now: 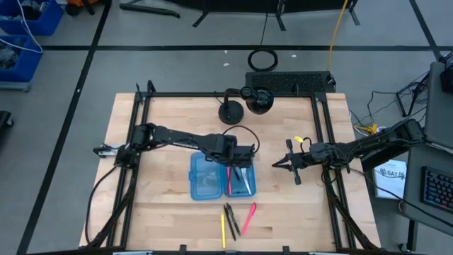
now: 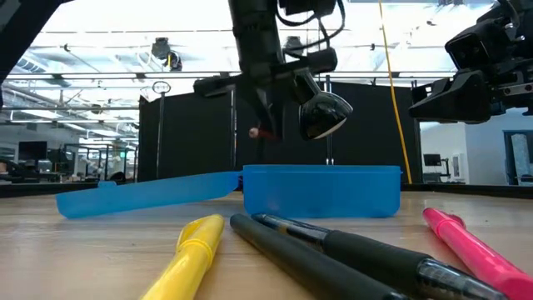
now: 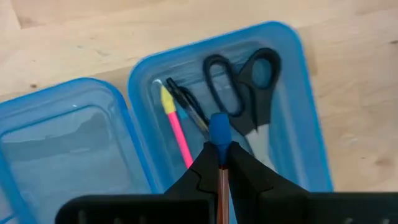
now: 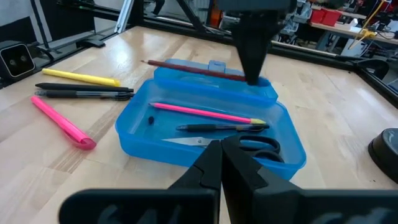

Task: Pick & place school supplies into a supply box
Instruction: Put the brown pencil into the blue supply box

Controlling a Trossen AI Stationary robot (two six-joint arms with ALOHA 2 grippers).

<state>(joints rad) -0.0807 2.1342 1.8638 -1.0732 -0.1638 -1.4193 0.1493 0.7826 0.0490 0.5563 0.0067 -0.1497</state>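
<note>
The blue supply box (image 1: 200, 177) lies open, its lid half (image 2: 141, 196) flat toward the table's left. Its tray half (image 3: 292, 93) holds a pink pencil (image 3: 178, 134), a black pen (image 4: 217, 127) and black-handled scissors (image 3: 245, 84). My left gripper (image 1: 241, 152) hangs over the tray, shut on a reddish-brown pencil (image 4: 186, 67) with a blue cap (image 3: 219, 130). My right gripper (image 1: 277, 165) is shut and hovers to the right of the box, touching nothing. Near the table's near edge lie a yellow pen (image 1: 223, 228), black pens (image 1: 231, 218) and a pink marker (image 1: 248, 218). My left gripper pinches the reddish-brown pencil's shaft (image 3: 222, 179) between its two fingers, near the blue-capped end. The fingers (image 4: 252, 59) come from above, pointing down, across the pencil. The pencil is lifted clear and about level above the box's far wall, its long free end (image 4: 149, 62) sticking out sideways.
A round black base (image 1: 230, 112) and a black lamp head stand near the far edge. Black frame rails (image 1: 134, 142) run along both table sides. Bare wood lies to the left and right of the loose pens.
</note>
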